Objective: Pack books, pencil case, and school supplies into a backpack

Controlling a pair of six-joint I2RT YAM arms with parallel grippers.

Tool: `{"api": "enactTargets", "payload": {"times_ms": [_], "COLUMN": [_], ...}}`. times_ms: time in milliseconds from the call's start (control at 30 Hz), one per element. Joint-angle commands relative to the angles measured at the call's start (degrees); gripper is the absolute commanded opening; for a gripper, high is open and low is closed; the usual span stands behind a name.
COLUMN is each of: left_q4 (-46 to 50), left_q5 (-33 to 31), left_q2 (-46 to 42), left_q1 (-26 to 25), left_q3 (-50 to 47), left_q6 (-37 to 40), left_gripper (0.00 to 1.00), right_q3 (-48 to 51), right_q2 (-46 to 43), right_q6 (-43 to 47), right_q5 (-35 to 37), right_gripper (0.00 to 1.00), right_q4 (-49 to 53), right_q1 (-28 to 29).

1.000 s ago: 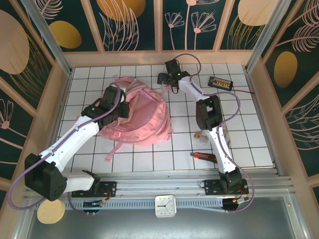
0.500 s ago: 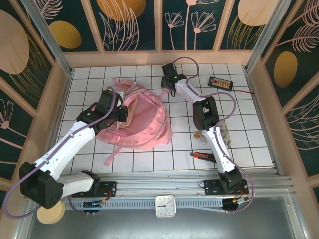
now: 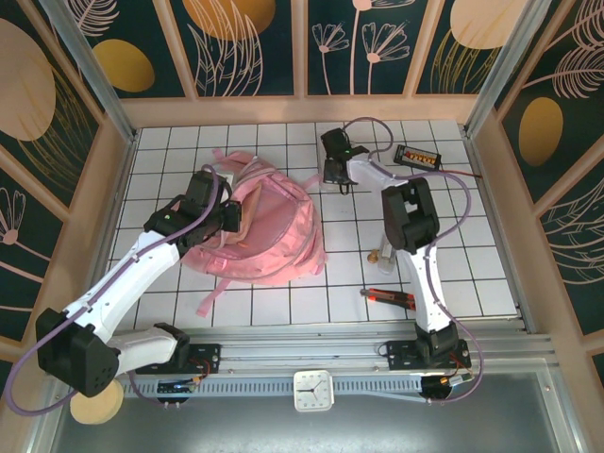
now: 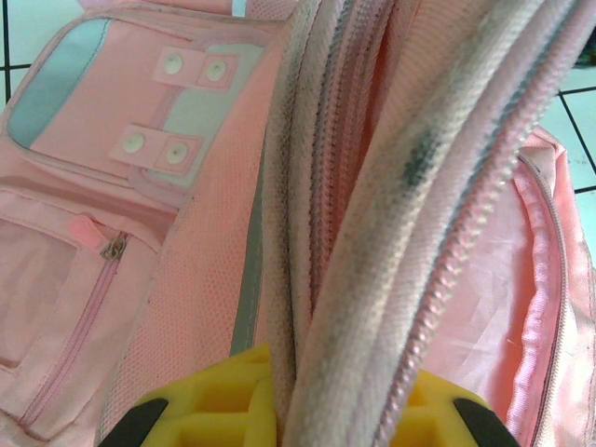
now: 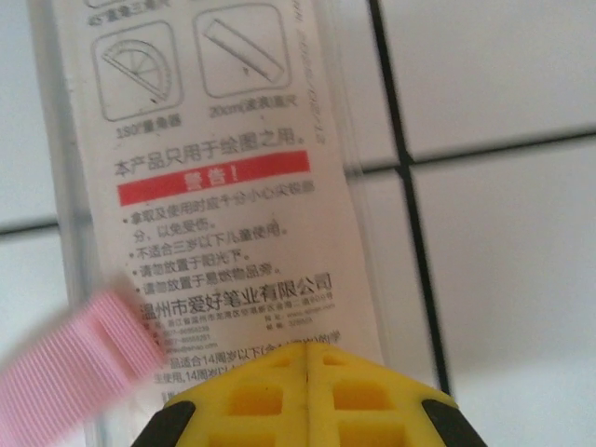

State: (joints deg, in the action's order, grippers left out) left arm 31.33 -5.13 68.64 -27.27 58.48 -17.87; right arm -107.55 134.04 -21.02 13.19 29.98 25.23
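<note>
The school supplies (image 5: 214, 214), a flat white pack with a red band and grey print, lay on the white tiled table (image 3: 472, 245), at about 12 o'clock from the table's middle. The right gripper (image 5: 307, 396) sat over the pack's near end with its yellow pads (image 5: 261, 400) pressed together. Whether any of the pack's film was caught between them could not be told. A pink ribbed strap (image 5: 74, 358) crossed the pack's corner at 8 o'clock in the wrist view.

The backpack (image 3: 274, 231) lay at 9 o'clock from the middle, its main zip open. The left gripper (image 4: 326, 410) pinched the backpack's zipped rim, a pad (image 4: 214, 400) on each side of the fabric.

At 2 o'clock was a black wired box (image 3: 418, 156) with orange buttons. At 5 o'clock, near the right arm, lay a red-handled item (image 3: 387, 295).
</note>
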Motion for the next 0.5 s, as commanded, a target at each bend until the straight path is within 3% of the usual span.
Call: {"api": "enactTargets", "payload": {"times_ms": [0,300,333,367,433,467], "left_q4": [-3.2,-7.5,-7.6,-7.9,-8.1,-8.0], "left_q5": [-0.1,-0.8,-0.9,-1.0,-1.1,-1.1], "left_q2": [1.5,6.9,7.4,7.6,7.9,7.9], "left_q1": [0.2,0.2,0.2,0.2,0.3,0.2], "left_q3": [0.6,4.0,4.2,4.4,4.4,4.5], "left_q6": [-0.2,0.1,-0.1,-0.4,-0.9,-1.3], "left_gripper": [0.00,0.00,0.00,0.00,0.00,0.00], "right_q3": [5.5,16.5,15.4,13.1,7.7,4.5], "right_q2": [-7.4,-23.5,-22.7,-21.0,-16.7,-14.0], "right_q6": [1.9,2.6,2.6,2.9,5.1,6.6], "right_q5": [-3.0,-16.1,-18.1,-19.0,-18.3,-17.2], "right_gripper": [0.00,0.00,0.23,0.54,0.98,0.99], "right_q4": [3.1,4.1,4.8,5.9,7.4,8.0], "right_q1": [-0.5,-4.3,-5.3,-5.9,-6.1,-5.9]}}
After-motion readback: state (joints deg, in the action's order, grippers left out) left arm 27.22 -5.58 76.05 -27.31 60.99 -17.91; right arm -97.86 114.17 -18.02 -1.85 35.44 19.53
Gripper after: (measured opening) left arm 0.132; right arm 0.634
